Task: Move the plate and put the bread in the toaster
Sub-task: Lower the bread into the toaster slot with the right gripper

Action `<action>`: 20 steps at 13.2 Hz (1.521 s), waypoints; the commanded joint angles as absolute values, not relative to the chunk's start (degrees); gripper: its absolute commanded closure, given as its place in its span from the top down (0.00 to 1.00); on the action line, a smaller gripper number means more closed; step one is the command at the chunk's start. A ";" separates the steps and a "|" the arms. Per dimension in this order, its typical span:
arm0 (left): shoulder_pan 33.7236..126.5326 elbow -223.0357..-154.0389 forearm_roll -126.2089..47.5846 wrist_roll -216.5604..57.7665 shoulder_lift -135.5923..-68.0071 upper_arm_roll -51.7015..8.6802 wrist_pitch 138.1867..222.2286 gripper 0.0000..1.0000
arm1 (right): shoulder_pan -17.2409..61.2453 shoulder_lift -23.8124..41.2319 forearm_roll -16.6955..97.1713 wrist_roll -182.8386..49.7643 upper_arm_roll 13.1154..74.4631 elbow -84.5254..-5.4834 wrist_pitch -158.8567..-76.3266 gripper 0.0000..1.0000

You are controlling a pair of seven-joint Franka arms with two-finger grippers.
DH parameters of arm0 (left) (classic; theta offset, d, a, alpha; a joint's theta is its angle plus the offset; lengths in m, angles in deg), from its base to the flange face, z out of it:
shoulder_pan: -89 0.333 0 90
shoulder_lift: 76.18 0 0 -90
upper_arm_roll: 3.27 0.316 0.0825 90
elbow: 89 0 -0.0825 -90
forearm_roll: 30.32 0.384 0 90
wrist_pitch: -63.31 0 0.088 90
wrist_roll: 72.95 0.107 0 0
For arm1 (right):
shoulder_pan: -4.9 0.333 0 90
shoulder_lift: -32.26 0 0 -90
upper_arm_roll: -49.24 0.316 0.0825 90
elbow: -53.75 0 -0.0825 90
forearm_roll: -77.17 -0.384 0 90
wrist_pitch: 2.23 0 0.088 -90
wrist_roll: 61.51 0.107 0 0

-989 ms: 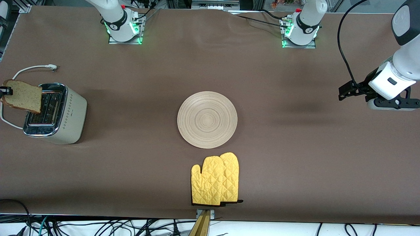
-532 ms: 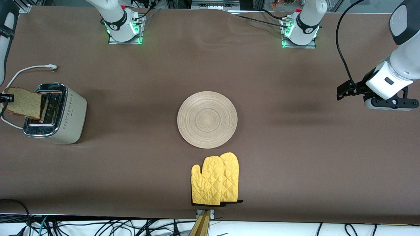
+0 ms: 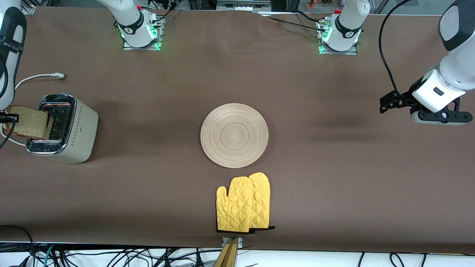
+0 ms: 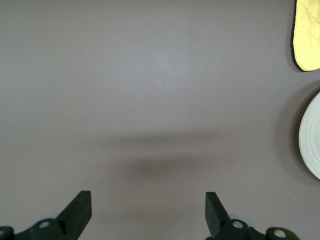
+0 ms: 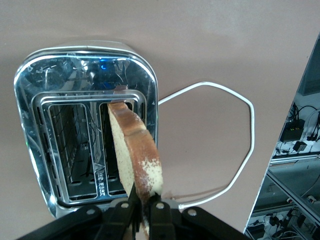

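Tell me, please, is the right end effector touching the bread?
Touching: the right wrist view shows the right end effector shut on the bread edge, over the toaster.

Yellow quilted mitts (image 3: 243, 203), beige ringed plate (image 3: 234, 135) (brown table (image 3: 334, 167)).

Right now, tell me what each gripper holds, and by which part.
Right gripper: the bread, pinched by its crust edge, over the toaster. Left gripper: nothing.

One plate (image 3: 234, 135), one bread (image 3: 29, 121), one toaster (image 3: 63, 128), two yellow oven mitts (image 3: 243, 203).
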State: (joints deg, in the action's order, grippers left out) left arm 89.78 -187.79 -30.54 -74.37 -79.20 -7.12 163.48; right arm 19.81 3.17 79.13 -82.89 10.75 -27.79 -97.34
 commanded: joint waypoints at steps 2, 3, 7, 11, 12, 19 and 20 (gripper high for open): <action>89.53 -187.35 -31.64 -74.26 -79.34 -7.05 162.98 1.00 | 19.49 0.98 75.95 -83.04 10.83 -26.75 -98.83 0.00; 89.53 -187.44 -31.46 -74.26 -79.34 -7.05 162.98 1.00 | 19.58 0.80 75.77 -82.78 10.92 -26.75 -98.91 0.00; 89.62 -187.18 -31.38 -73.91 -79.60 -7.05 163.06 1.00 | 19.93 -0.43 74.10 -81.54 10.92 -26.75 -98.91 0.00; 89.53 -187.09 -31.29 -74.00 -79.96 -7.05 163.24 1.00 | 19.58 -1.75 71.28 -81.54 10.92 -26.75 -98.91 0.97; 89.53 -187.09 -31.29 -74.09 -79.96 -7.05 163.24 1.00 | 19.49 -1.66 71.28 -81.72 10.92 -26.75 -98.91 1.00; 89.53 -187.09 -31.37 -74.44 -79.96 -7.14 163.06 1.00 | 20.02 1.15 66.74 -82.60 10.65 -26.49 -98.30 1.00; 89.53 -187.09 -31.37 -74.44 -79.96 -7.05 163.06 1.00 | 20.28 1.84 64.54 -82.60 10.92 -26.49 -98.13 1.00</action>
State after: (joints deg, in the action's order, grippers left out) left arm 89.75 -187.79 -30.54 -74.37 -79.73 -7.17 163.48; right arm 20.06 0.18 67.84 -82.10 10.39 -26.84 -99.09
